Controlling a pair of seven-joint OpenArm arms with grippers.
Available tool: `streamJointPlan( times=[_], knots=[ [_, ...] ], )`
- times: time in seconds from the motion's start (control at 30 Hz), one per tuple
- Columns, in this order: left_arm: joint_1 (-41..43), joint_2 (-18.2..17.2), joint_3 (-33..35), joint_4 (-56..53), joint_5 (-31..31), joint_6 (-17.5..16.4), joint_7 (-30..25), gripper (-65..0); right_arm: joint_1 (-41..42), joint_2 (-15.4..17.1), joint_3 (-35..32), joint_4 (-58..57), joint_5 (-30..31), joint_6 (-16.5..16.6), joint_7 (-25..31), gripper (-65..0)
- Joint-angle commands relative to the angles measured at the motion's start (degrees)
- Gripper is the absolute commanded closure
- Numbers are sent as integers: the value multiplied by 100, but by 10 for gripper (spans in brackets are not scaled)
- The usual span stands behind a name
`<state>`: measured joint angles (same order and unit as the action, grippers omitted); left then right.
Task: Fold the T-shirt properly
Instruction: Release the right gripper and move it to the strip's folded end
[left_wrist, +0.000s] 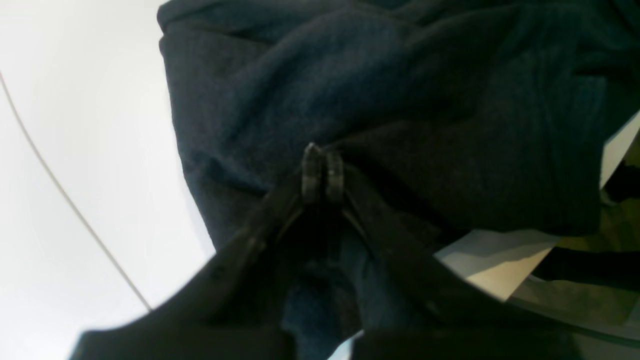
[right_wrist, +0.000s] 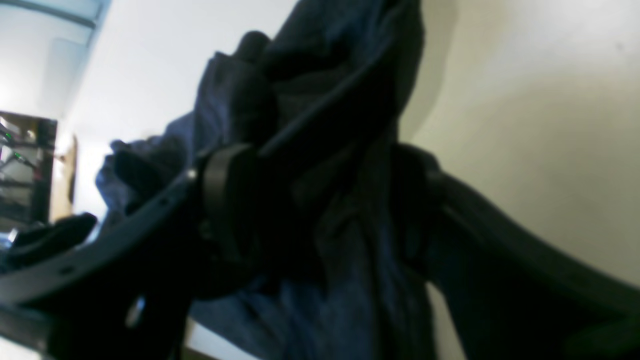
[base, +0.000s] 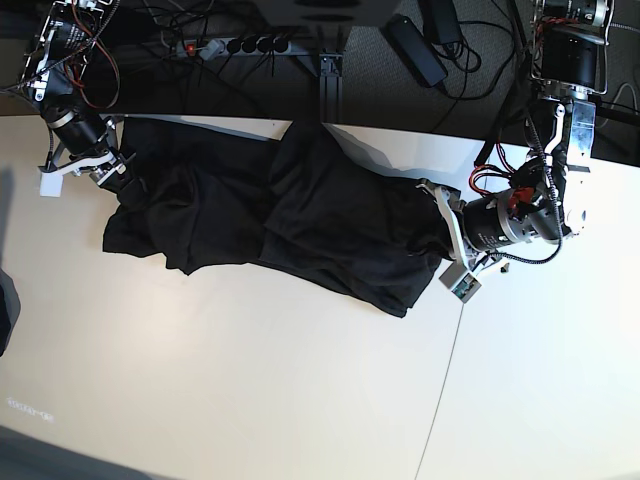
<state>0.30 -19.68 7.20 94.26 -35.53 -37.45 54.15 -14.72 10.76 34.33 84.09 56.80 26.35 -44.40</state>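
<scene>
Near side of the counter (base: 250, 400) from my base view: bare, nothing on it but a thin seam line. The work sits further back.

Mid-counter: the T-shirt (base: 300, 215) lies spread but rumpled, its long axis running side to side across the base view, from one arm to the other. Folds and ridges cross the middle; I cannot see the print, and I cannot tell neck from hem.

Left gripper (left_wrist: 322, 172): in its wrist view the two pads are pressed together with dark cloth pinched between them, so I read it as clamped on the T-shirt's edge. In the base view this arm is at the shirt's right-hand end, low over the counter, with the cloth running away from it toward the other arm.

Right gripper (right_wrist: 320, 200): its wrist view shows the jaws standing wide apart with bunched fabric between them. It straddles the cloth; I cannot say the pads press on it. In the base view it is at the far-left corner of the shirt, nearer the back edge of the counter.

Judgement: each arm has one end, so the shirt's long axis lies between the grippers. Any stretch or fold-over turns on that line. The right side does not look secured yet; I'd want it closed first.

Beyond the counter: cables and a power strip (base: 235, 45).
</scene>
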Motion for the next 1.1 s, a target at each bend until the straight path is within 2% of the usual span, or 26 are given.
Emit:
streamJointPlan(
  times=[0.0,0.4,0.43,0.57,0.6,0.8,0.87,0.9,1.07],
  knots=[
    [-92,-33,-22,87,-111,83,-118,0,9,11,-44,31,20,350,-63,-408],
    [-92,-35,-22,87,-70,83,-114,0,9,-114,-157,31,-24,348,-20,-402],
    [-92,-35,-22,87,-70,83,-114,0,9,-114,-157,31,-39,348,31,-378],
    [-92,-35,-22,87,-72,85,-114,0,11,-114,-157,31,-175,348,190,-175],
    [-92,-35,-22,87,-74,83,-114,0,9,-114,-157,31,-175,348,221,-148],
    [-92,-35,-22,87,-74,85,-114,0,9,-114,-160,31,-310,348,282,-138],
    [-94,-33,-22,87,-83,85,-116,0,9,-114,-160,31,-354,350,339,-65],
    [-94,-33,-22,87,-92,85,-116,0,9,-114,-164,31,-385,350,380,-3],
    [-92,-35,-22,87,-90,85,-114,0,11,-109,-173,31,-824,350,612,0]
  ],
)
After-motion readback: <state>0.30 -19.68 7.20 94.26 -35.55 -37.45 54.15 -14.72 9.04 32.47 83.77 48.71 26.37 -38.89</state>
